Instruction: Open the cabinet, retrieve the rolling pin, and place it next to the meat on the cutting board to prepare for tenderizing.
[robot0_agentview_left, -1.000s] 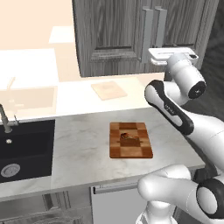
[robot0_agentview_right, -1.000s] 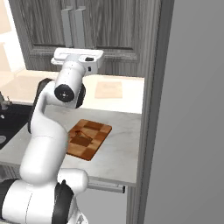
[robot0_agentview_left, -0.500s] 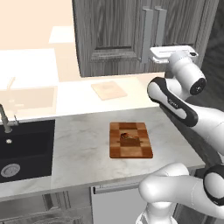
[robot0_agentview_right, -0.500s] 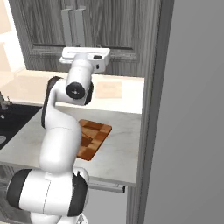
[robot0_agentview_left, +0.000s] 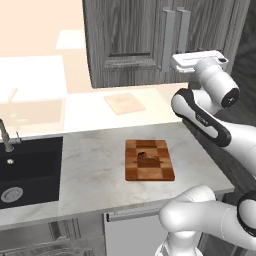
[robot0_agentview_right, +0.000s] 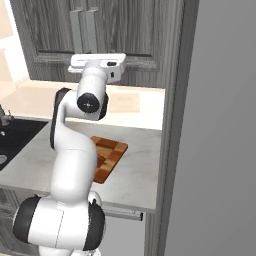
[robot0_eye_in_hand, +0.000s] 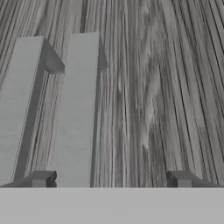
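The dark grey wood-grain cabinet (robot0_agentview_left: 130, 40) hangs above the counter with both doors shut. My gripper (robot0_eye_in_hand: 111, 179) is raised right in front of its two vertical silver handles (robot0_eye_in_hand: 76, 109) and is open. The right-hand handle lies between the fingertips, close to the left fingertip (robot0_eye_in_hand: 41, 178). In the left base view my gripper (robot0_agentview_left: 196, 62) is level with the handles' lower ends. The checkered cutting board (robot0_agentview_left: 149, 160) lies on the marble counter with the small reddish-brown meat (robot0_agentview_left: 146, 156) on it. The rolling pin is hidden.
A pale beige reflection of the cutting board shows in the backsplash behind the counter. A black sink (robot0_agentview_left: 25, 165) with a faucet (robot0_agentview_left: 5, 137) is at the left. A tall grey panel (robot0_agentview_right: 215, 125) stands at the right beside the arm.
The arm has straightened and carried the hand slightly up and closer to the cabinet doors. The jaws stayed wide open.
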